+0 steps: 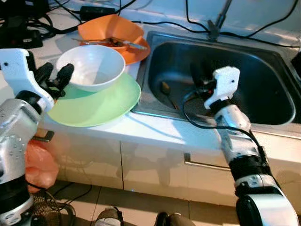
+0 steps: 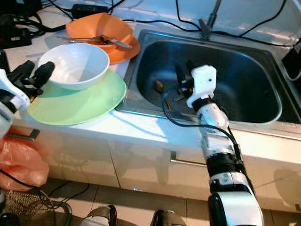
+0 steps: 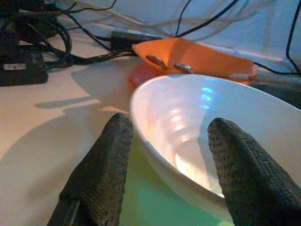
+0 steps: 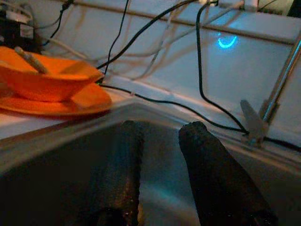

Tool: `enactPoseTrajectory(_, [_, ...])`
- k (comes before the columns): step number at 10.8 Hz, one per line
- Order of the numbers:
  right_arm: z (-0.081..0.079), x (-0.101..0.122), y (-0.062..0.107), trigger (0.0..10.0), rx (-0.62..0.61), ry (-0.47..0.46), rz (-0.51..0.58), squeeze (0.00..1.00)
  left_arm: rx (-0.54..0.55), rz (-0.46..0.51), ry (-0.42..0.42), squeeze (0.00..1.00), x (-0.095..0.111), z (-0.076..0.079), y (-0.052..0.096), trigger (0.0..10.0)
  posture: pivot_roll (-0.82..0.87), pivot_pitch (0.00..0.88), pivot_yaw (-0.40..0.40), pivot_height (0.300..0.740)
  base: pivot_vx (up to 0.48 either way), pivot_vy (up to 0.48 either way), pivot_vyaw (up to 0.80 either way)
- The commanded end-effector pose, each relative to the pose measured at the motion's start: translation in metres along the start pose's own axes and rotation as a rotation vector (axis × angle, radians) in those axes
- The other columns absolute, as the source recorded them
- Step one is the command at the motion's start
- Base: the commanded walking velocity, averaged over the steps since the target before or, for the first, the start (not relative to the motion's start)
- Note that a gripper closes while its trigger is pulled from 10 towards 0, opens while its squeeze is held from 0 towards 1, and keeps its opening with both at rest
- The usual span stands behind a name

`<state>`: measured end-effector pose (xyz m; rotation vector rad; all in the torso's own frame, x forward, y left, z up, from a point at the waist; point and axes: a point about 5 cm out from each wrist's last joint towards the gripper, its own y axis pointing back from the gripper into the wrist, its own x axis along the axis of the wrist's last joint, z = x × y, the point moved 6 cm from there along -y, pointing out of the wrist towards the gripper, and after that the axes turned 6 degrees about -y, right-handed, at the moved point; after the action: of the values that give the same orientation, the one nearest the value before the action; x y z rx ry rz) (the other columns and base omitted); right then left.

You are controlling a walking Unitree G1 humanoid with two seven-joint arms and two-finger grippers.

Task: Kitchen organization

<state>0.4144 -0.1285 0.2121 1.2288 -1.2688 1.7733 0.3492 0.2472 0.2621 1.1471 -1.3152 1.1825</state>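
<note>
Left gripper [image 1: 55, 76]: fingers parted, holding nothing, straddling the near rim of the white bowl [image 1: 91, 66]; in the left wrist view one finger [image 3: 101, 174] lies outside the wall and the other over the inside. The bowl rests on the green plate [image 1: 101, 106], which overhangs the front tabletop [image 1: 160, 129] edge.

Risk: a pinch on the thin sloped rim may slip, tipping the bowl; any push could slide the plate off the edge.

Right gripper [image 2: 181, 82]: fingers slightly apart, empty, over the sink [image 1: 277, 106] above a spoon [image 1: 165, 89]. The sink walls and the faucet base [image 4: 251, 120] limit its travel lower down.

Behind the bowl, the orange dishes [image 1: 115, 33] with cutlery and the cables [image 3: 51, 42] crowd the rear; open room is upward.
</note>
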Motion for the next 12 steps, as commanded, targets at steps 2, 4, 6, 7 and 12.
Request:
enactPoseTrajectory(2, [-0.011, -0.003, 0.005, 10.0, 0.050, -0.006, -0.012, 0.00, 0.009, -0.039, 0.047, 0.00, -0.005, -0.006, 0.004, 10.0, 0.14, 0.139, -0.054, 0.740, 0.000, 0.000, 0.00])
enactPoseTrajectory(4, [-0.023, -0.003, 0.005, 10.0, 0.088, -0.018, -0.013, 0.00, 0.003, -0.079, 0.073, 0.00, -0.018, 0.001, 0.001, 10.0, 0.15, 0.131, -0.049, 0.740, 0.000, 0.000, 0.00])
enactPoseTrajectory(6, [-0.029, -0.002, 0.004, 10.0, 0.103, -0.023, -0.010, 0.00, -0.056, -0.143, 0.132, 0.00, -0.036, 0.017, -0.001, 10.0, 0.14, 0.121, -0.040, 0.740, 0.000, 0.000, 0.00])
enactPoseTrajectory(7, [-0.031, -0.001, 0.004, 10.0, 0.106, -0.023, -0.011, 0.00, -0.070, -0.178, 0.167, 0.00, -0.046, 0.020, -0.001, 10.0, 0.14, 0.120, -0.036, 0.740, 0.000, 0.000, 0.00])
enactPoseTrajectory(12, [-0.035, -0.002, 0.003, 10.0, 0.109, -0.027, -0.016, 0.00, -0.037, -0.121, 0.285, 0.00, -0.042, 0.024, -0.010, 2.3, 0.14, 0.136, -0.040, 0.740, 0.000, 0.000, 0.00])
